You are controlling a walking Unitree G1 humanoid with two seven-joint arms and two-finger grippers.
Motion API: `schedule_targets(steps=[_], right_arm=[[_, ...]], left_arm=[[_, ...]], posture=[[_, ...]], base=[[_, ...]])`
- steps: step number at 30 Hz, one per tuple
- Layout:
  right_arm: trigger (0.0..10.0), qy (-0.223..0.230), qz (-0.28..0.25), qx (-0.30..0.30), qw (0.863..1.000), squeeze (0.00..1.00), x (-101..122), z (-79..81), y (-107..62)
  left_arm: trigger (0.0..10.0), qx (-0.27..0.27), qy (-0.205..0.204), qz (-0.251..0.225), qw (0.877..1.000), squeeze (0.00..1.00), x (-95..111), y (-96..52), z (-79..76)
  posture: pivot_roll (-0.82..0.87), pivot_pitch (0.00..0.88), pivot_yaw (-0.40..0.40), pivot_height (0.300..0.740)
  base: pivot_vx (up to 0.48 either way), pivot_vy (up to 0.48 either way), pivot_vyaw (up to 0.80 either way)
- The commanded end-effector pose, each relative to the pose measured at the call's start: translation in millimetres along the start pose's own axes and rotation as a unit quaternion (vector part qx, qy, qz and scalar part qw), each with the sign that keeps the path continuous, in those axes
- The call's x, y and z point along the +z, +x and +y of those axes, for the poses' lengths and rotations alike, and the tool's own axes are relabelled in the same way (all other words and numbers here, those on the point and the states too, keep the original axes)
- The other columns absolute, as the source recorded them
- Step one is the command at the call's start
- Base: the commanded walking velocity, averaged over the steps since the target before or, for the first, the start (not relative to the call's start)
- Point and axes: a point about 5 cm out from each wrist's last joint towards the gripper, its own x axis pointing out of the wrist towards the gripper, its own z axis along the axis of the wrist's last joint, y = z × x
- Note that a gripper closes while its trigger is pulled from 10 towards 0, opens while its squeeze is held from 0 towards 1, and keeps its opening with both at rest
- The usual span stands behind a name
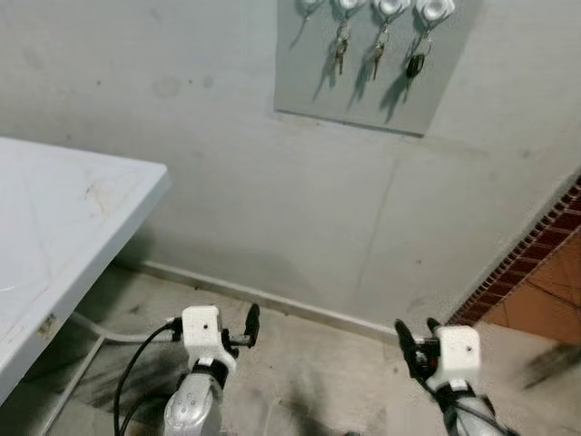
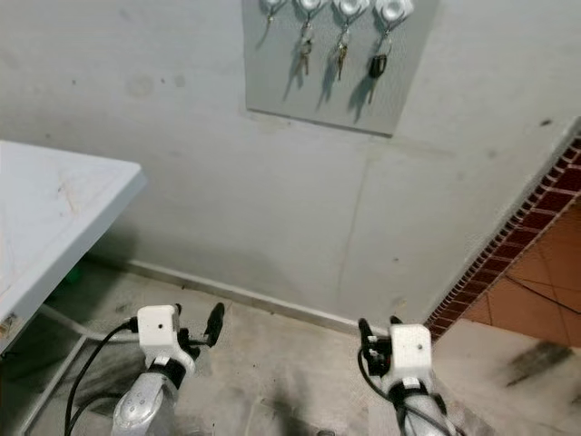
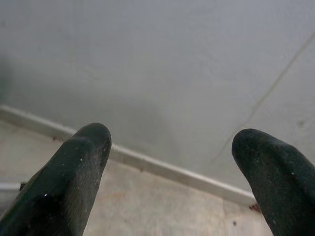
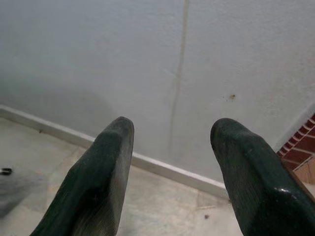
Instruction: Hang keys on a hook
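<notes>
Left hand (image 1: 251, 324) and right hand (image 1: 415, 343) are held out forward, well above the floor, fingers spread wide apart, nothing held in either. The hook board (image 1: 363, 91) is mounted on the wall well above and ahead, somewhat nearer the right hand. Three key sets (image 1: 377, 53) hang vertically from its white hooks (image 1: 392, 7); the leftmost hook (image 1: 309, 5) appears bare. A white bench (image 1: 64, 227) stands to the left.
</notes>
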Motion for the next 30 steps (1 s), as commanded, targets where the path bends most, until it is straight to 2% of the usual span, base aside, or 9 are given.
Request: schedule_targets(steps=[1,27,30], right_arm=[[10.0,-0.001,0.0,-0.002,1.0,0.0,0.2,-1.3,-0.8],[10.0,-0.002,0.0,0.0,1.0,0.0,0.9,-1.0,2.1],[10.0,-0.003,-0.001,0.001,1.0,0.0,1.2,-1.1,2.5]], left_arm=[[10.0,0.0,0.0,-0.002,1.0,0.0,1.4,0.8,-1.0],[10.0,0.001,-0.001,-0.005,1.0,0.0,3.0,3.8,-1.8],[10.0,0.0,-0.004,-0.012,1.0,0.0,5.2,4.3,-2.3]], posture=[[-0.03,0.09,-0.053,0.74],[-0.03,0.082,-0.057,0.74],[-0.03,0.079,-0.058,0.74]], base=[[-0.247,0.0,0.0],[-0.248,0.0,0.0],[0.0,0.0,0.0]])
